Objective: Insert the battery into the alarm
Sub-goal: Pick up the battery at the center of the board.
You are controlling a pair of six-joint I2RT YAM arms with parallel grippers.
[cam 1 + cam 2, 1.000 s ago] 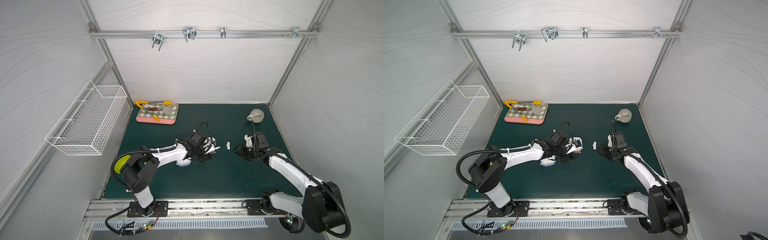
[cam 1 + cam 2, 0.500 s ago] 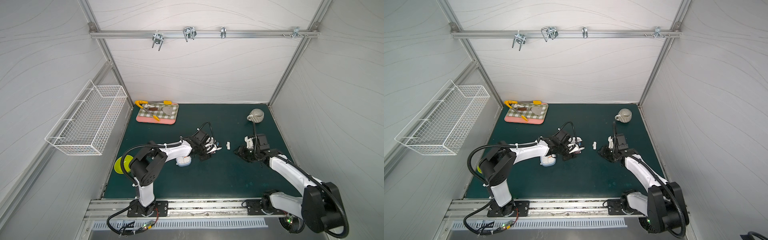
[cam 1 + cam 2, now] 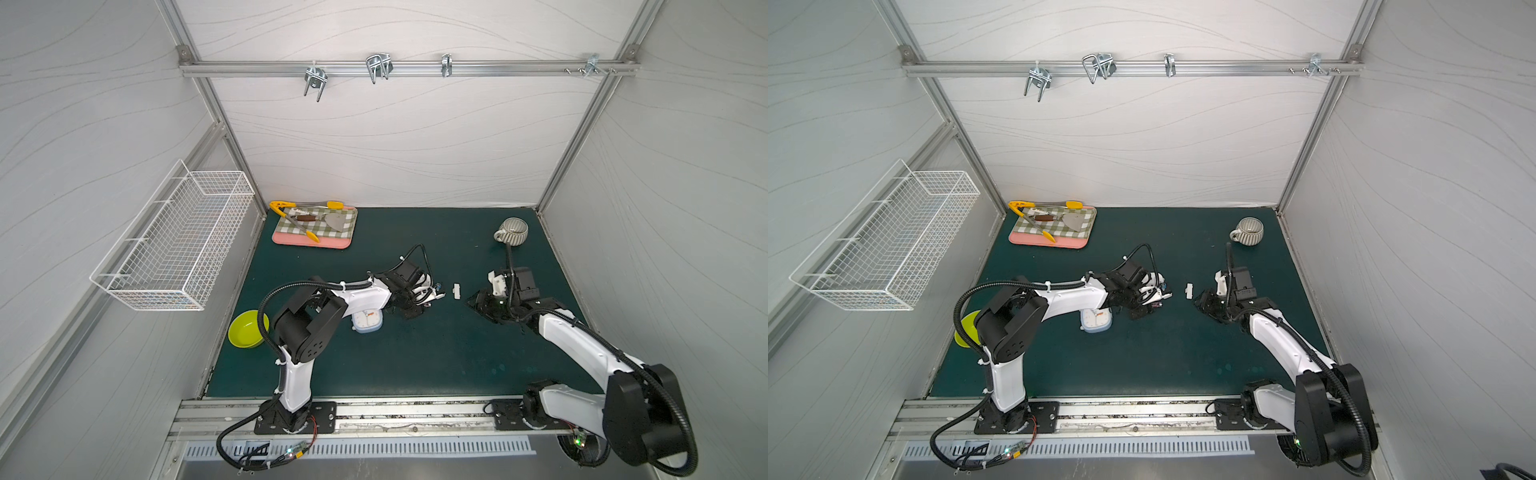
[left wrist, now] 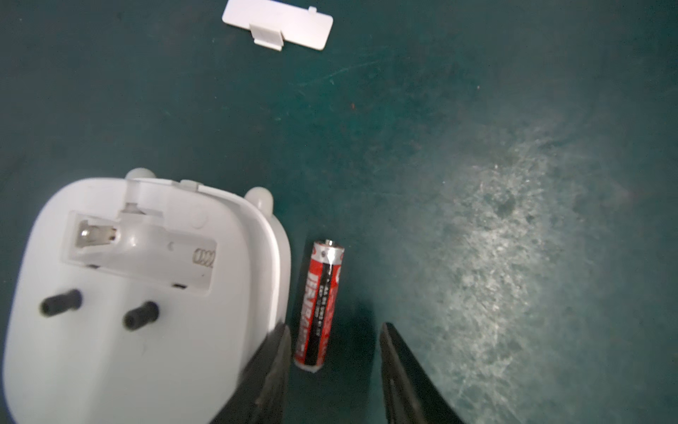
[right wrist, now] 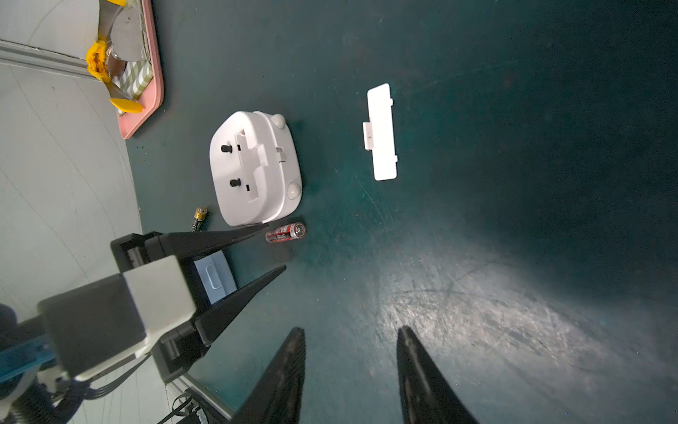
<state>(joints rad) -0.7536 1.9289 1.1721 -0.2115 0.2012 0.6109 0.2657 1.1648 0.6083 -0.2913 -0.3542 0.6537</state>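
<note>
My released left tool [image 4: 334, 326] straddles the near end of the battery [image 4: 319, 304], which lies on the tabletop [image 4: 477, 147] just beside the alarm [image 4: 110, 348], long axis along my jaws. My right tool [image 5: 351, 328], released too, is farther.

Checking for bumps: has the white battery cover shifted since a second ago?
No. The battery cover lies at the same spot relative to the mug.

Glossy white plastic alarm [image 4: 110, 348], shiny red-black battery [image 4: 319, 304], scuffed matt green mat [image 4: 477, 110]
</note>
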